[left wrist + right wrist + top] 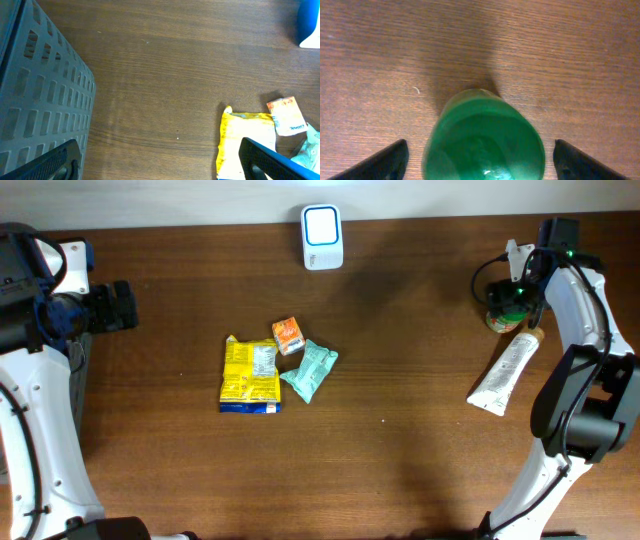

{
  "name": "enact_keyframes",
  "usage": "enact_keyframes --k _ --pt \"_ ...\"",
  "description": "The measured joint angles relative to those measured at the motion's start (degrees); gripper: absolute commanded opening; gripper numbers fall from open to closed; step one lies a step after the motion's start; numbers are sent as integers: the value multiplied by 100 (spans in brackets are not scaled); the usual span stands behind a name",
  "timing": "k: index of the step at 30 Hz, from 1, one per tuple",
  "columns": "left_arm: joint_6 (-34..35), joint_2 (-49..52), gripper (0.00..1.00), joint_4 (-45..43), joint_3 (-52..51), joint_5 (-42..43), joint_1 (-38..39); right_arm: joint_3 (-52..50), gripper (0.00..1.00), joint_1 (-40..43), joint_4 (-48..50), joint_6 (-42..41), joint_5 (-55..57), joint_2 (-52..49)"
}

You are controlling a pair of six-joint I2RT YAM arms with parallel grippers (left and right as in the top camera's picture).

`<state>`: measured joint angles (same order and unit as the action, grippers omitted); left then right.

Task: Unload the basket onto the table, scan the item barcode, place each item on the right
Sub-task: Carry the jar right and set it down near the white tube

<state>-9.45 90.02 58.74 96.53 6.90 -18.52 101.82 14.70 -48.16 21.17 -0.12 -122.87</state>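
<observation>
The right hand (pixel 480 157) is hanging open around the green jar (pixel 485 135), which is standing on the desk (pixel 400 460) beside a white tube (pixel 505 375), both seemingly scanned. A yellow packet (pixel 250 375), orange box (pixel 288 335) and teal pouch (pixel 308 370) are lying mid-desk, probably awaiting the scanner (pixel 322 236). The left hand (pixel 160 160) is hanging open.

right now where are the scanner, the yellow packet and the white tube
scanner (pixel 322 227): overhead view, its lit screen
yellow packet (pixel 243 380): overhead view, middle of its face
white tube (pixel 503 377): overhead view, middle of its body
</observation>
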Motion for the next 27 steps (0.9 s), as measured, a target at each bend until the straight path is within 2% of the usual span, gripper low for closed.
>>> enact_keyframes --k 6,10,18,22,23,24,27 --pt "0 0 99 0 0 -2 0 0 98 0 -42 -17 -68 0" --pt "0 0 99 0 0 0 0 264 98 -35 -658 -105 -87 2" --pt "0 0 99 0 0 0 0 2465 98 -848 -2503 -1340 -601 323" --pt "0 0 99 2 0 0 0 2785 99 -1373 -2911 -1711 -1537 514" --pt "0 0 99 0 0 -2 0 2782 96 -1508 -2988 -1768 -1803 518" --pt "0 0 99 0 0 0 0 2732 85 -1661 -3012 -1825 -2107 518" --pt "0 0 99 0 0 -2 0 2459 75 -2096 -3021 -1943 -2618 518"
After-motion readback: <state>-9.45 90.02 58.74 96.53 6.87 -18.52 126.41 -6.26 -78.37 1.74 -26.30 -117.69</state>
